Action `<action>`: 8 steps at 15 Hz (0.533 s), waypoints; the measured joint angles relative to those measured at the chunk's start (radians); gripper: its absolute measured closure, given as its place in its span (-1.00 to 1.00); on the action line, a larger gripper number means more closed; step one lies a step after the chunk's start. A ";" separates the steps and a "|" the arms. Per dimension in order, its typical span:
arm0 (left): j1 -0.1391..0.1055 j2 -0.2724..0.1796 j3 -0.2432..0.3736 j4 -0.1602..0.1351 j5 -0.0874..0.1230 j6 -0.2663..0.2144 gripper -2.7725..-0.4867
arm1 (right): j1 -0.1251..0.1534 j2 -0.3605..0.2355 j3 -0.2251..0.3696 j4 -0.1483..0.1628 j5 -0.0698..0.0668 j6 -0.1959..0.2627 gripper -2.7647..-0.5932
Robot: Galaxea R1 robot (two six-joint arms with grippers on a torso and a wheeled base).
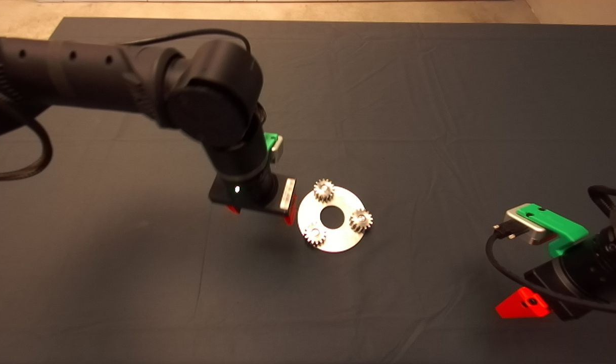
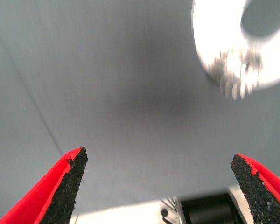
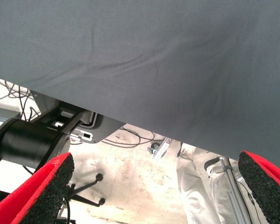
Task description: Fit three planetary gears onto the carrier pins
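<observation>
Planetary gears [image 1: 324,190] are all showing on the disc [image 1: 338,241] from the head view: one at the far side, one at the right [image 1: 361,220], one at the near left [image 1: 314,234], each sitting over a carrier pin position around the big central hole. I'm not seeing the pins themselves, since the gears are covering them. The disc is lying flat on the dark mat [image 1: 439,101] of the tabletop, roughly at centre.

I'm holding the left gripper [image 1: 261,211] just beside the disc's left edge, not touching it, and its fingers [image 2: 67,182] are standing wide apart with nothing between them. In the left wrist view I'm catching the disc rim and one gear [image 2: 238,72], blurred, off to one side of the open gap. The right gripper [image 1: 522,303] is waiting at the lower right, well apart from the work; its fingers [image 3: 42,186] are spread too and gripping nothing, with the floor and a person's leg [image 3: 196,186] showing beyond the mat edge.

My read: the placing looks done, so I'm treating this as a check-and-clear step. I'm judging that the near-left gear deserves a look for full seating, because I cannot tell from here whether it is lying flat. I'm keeping the open fingers clear of the disc rim, as a nudge could shift the whole disc.
</observation>
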 joint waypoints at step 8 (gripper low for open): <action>0.000 -0.107 0.227 0.000 0.003 -0.212 -0.49 | 0.002 0.036 0.029 0.000 -0.001 0.108 -0.87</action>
